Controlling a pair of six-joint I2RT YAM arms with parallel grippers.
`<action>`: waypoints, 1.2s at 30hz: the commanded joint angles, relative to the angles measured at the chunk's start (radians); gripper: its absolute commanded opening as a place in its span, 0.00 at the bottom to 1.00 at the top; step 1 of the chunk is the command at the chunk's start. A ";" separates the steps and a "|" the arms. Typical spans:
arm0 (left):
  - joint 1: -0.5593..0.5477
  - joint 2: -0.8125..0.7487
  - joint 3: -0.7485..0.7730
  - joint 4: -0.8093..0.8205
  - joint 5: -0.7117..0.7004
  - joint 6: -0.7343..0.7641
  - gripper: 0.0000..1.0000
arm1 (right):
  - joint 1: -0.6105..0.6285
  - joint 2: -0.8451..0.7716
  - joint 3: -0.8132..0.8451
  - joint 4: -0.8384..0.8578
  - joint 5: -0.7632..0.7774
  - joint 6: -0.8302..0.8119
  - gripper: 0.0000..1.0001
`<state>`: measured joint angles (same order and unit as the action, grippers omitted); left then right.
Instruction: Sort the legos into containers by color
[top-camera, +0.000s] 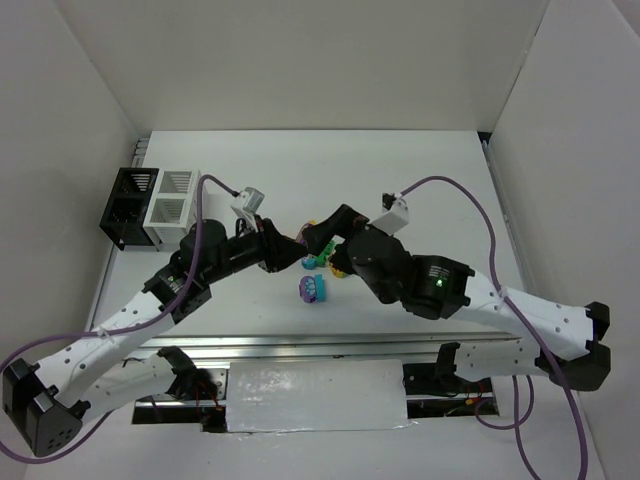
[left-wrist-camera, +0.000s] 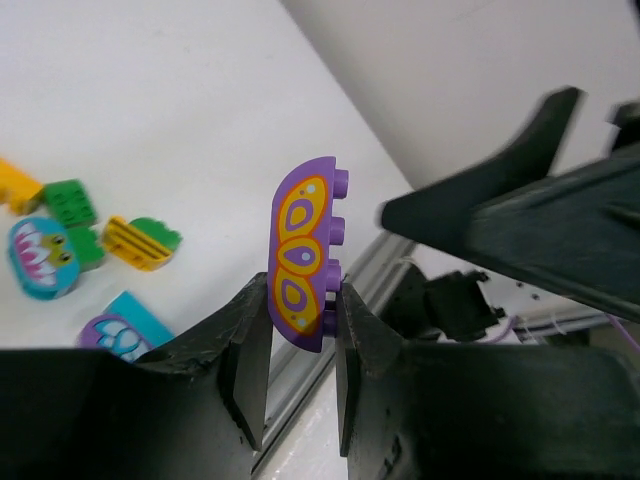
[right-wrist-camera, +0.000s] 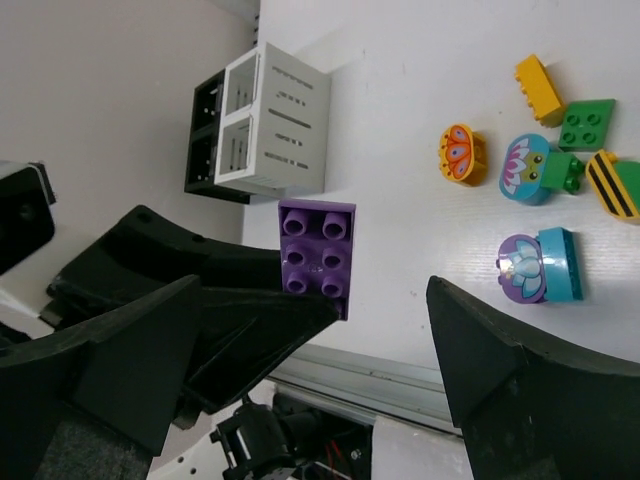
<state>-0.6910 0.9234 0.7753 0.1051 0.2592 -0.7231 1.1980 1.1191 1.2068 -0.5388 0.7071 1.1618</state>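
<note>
Containers (top-camera: 150, 205) stand at the tabletop's (top-camera: 420, 170) left edge. Right gripper (right-wrist-camera: 312, 300) gapes empty; left gripper (left-wrist-camera: 300, 305) is clamped on a raised purple lego (left-wrist-camera: 300, 250), well apart from them. Keep the squeeze firm and release only over one container.

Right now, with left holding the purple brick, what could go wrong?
1. The left gripper pinches the purple brick only by its lower end; it may pivot or slip in transit.
2. The right gripper sits open close beside the brick; moving either arm risks a knock.
</note>
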 joint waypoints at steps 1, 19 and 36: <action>-0.004 -0.023 0.073 -0.086 -0.140 0.056 0.00 | 0.006 -0.070 -0.036 0.016 0.074 0.003 1.00; 0.628 0.434 0.690 -0.932 -0.597 -0.047 0.00 | 0.003 -0.294 -0.142 -0.098 0.129 -0.131 1.00; 0.783 0.592 0.578 -0.829 -0.630 -0.136 0.00 | -0.003 -0.331 -0.202 -0.049 0.091 -0.185 1.00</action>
<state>0.0631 1.5024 1.3754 -0.7635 -0.3672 -0.8444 1.1969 0.7792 1.0058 -0.6205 0.7883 1.0027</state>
